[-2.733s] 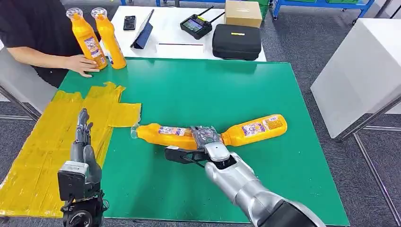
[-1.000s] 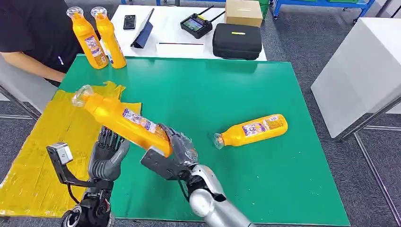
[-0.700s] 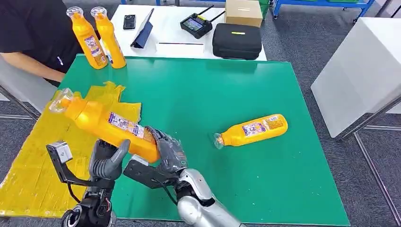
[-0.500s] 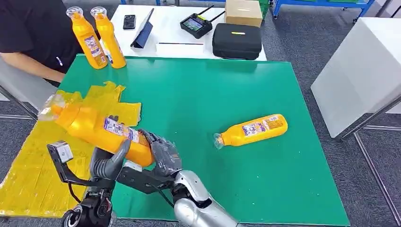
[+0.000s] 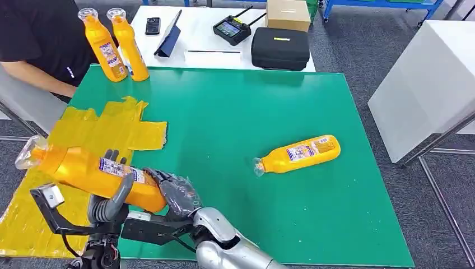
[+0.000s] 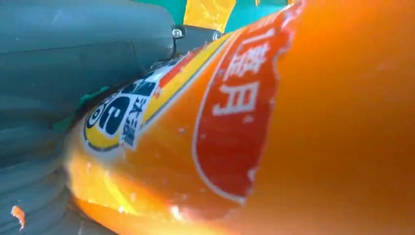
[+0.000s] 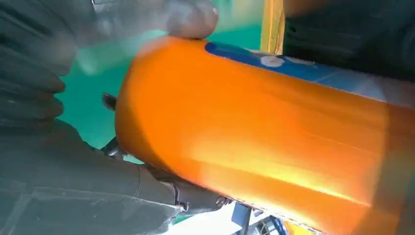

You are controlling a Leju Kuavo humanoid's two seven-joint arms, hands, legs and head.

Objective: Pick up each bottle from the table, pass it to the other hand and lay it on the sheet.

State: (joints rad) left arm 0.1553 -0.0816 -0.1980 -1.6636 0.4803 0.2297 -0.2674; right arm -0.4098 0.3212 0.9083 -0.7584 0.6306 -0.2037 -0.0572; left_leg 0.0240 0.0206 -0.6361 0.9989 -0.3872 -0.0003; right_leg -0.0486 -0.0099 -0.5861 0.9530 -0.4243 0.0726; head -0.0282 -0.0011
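An orange bottle with a clear cap hangs tilted above the yellow sheet at the table's near left, cap pointing left. My left hand wraps its thumb and fingers around the bottle's middle from below. My right hand still grips the bottle's base end. The left wrist view has the labelled bottle pressed against my left hand. In the right wrist view, the bottle's base sits in my right hand. A second orange bottle lies on the green table.
Two more orange bottles stand upright at the far left corner beside a person in black. A black case, a controller and a box lie on the white table behind.
My right hand lifted the bottle off the table and carried it left and down over the sheet. My left hand rose and closed around it. The person's hand withdrew from the standing bottles.
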